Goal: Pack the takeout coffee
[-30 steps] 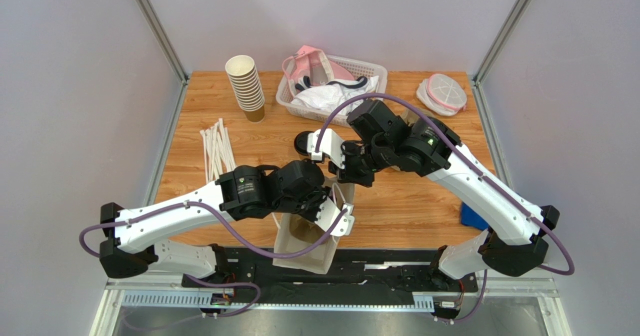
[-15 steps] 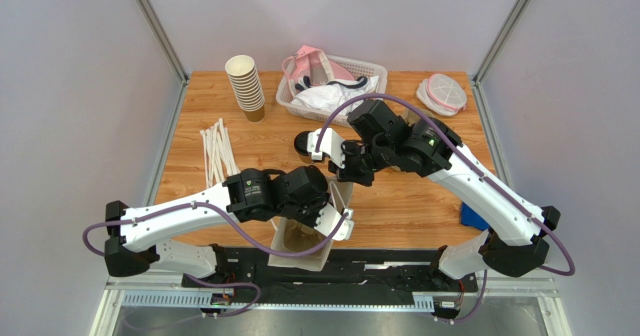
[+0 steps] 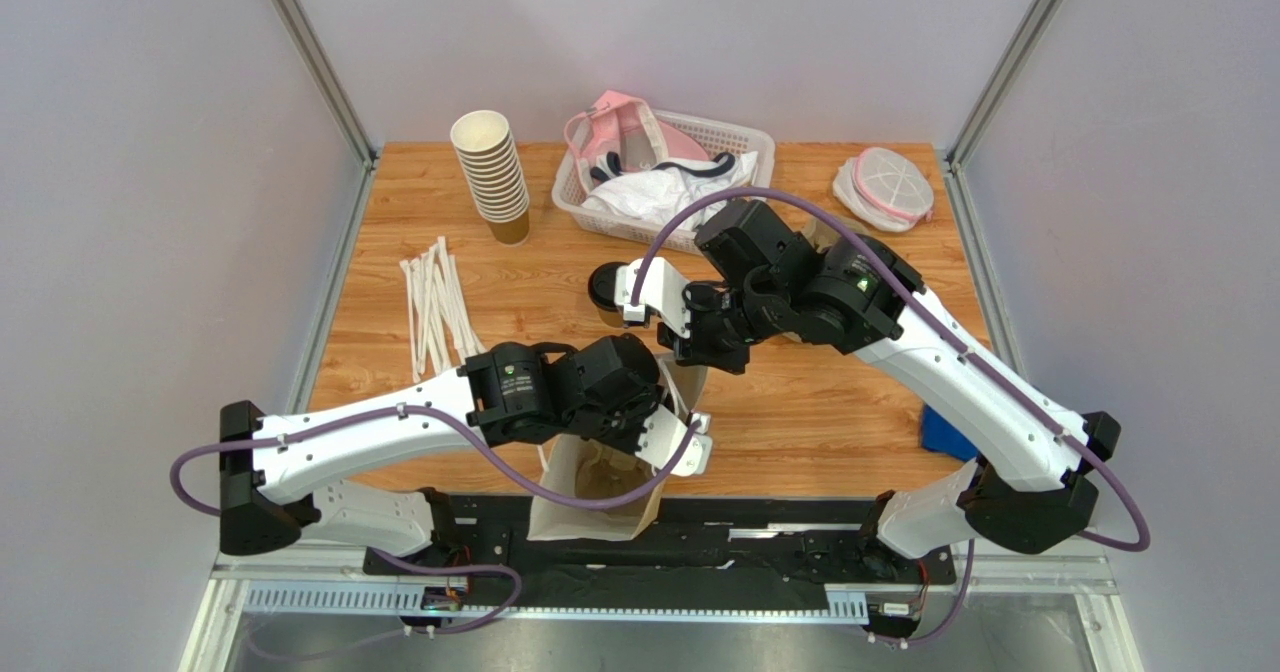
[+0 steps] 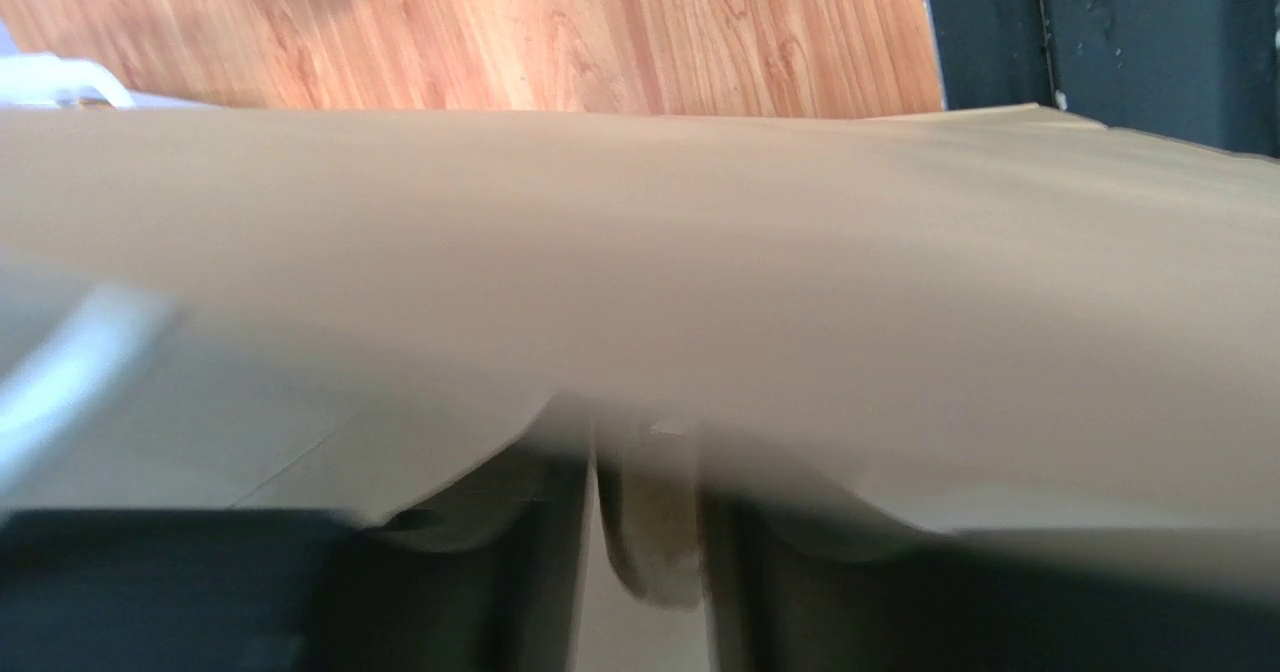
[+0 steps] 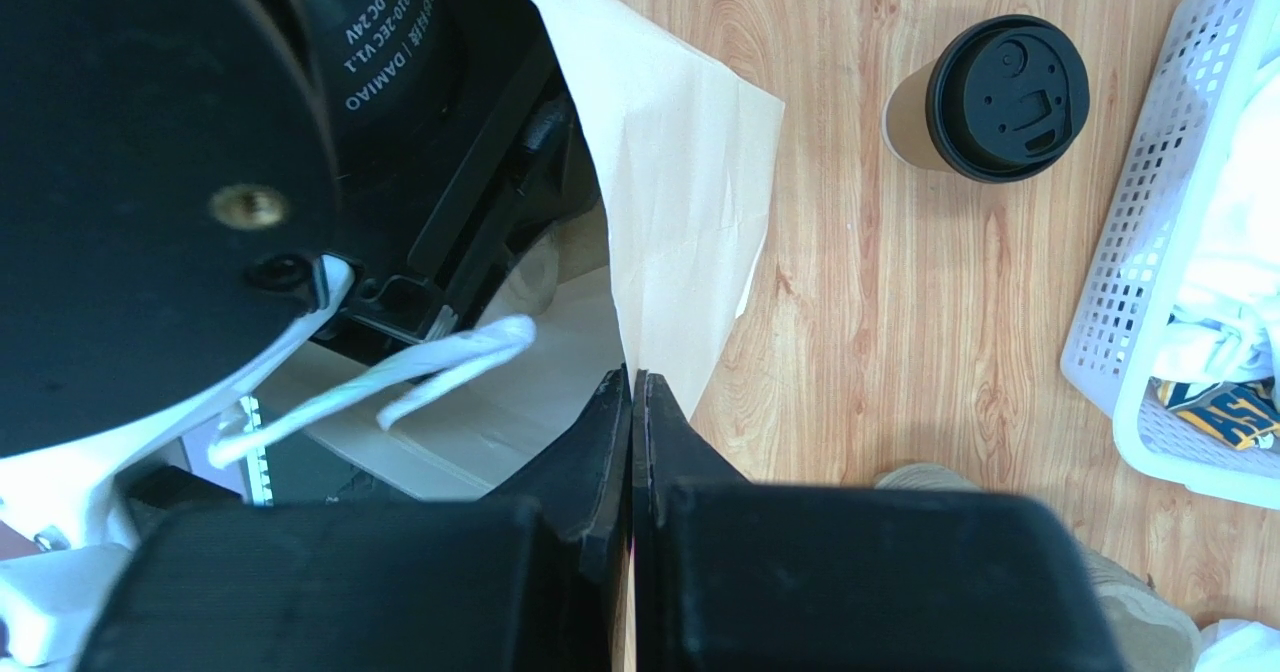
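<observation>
While the right gripper [image 5: 631, 402] is pinched shut on the rim of the paper bag [image 5: 684, 177] at the centre of its wrist view, the takeout coffee [image 5: 992, 95] stands upright on the wooden table [image 5: 872, 327] in the upper right of that frame, apart from the bag and near a white basket [image 5: 1187, 252]. Seen from the left wrist, the left gripper [image 4: 646, 552], at the bottom edge, has its jaws narrowly parted against the blurred bag wall; whether paper lies between them cannot be told.
</observation>
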{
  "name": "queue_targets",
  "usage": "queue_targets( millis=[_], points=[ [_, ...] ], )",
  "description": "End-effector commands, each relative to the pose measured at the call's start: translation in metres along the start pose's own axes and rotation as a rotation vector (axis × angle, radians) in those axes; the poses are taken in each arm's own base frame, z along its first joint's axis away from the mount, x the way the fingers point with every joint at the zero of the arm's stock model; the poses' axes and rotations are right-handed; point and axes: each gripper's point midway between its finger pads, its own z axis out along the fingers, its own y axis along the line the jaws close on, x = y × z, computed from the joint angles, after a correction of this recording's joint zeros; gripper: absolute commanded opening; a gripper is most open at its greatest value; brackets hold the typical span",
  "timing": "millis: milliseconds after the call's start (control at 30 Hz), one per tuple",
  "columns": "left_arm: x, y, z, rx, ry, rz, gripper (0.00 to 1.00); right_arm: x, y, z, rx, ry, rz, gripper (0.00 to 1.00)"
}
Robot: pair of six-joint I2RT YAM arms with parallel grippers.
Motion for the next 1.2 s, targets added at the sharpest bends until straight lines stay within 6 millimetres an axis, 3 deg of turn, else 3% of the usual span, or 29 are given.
queue_targets(
  millis=[0,167,300,867,1033,1167],
  points=[
    [-0.006,0.012,-0.013,-0.057,-0.032,-0.027,0.48,-0.017,0.001,-0.008,0.004,-0.077,-0.037,0.0],
    [-0.01,0.017,-0.021,-0.076,-0.038,-0.054,0.72,-0.017,0.003,-0.007,-0.003,-0.076,-0.029,0.0],
    [-0.016,0.023,-0.033,-0.111,-0.077,-0.05,0.79,-0.013,0.003,-0.006,-0.003,-0.064,-0.029,0.0],
    [-0.056,0.026,-0.097,-0.181,-0.279,0.051,0.82,-0.002,-0.004,0.006,0.023,-0.017,-0.002,0.0],
    [-0.059,0.028,-0.113,-0.193,-0.307,0.076,0.82,-0.001,-0.006,0.004,0.041,-0.019,-0.004,0.0],
    [-0.067,0.028,-0.145,-0.211,-0.383,0.105,0.82,0.002,-0.008,0.003,0.053,-0.014,0.01,0.0]
  ],
)
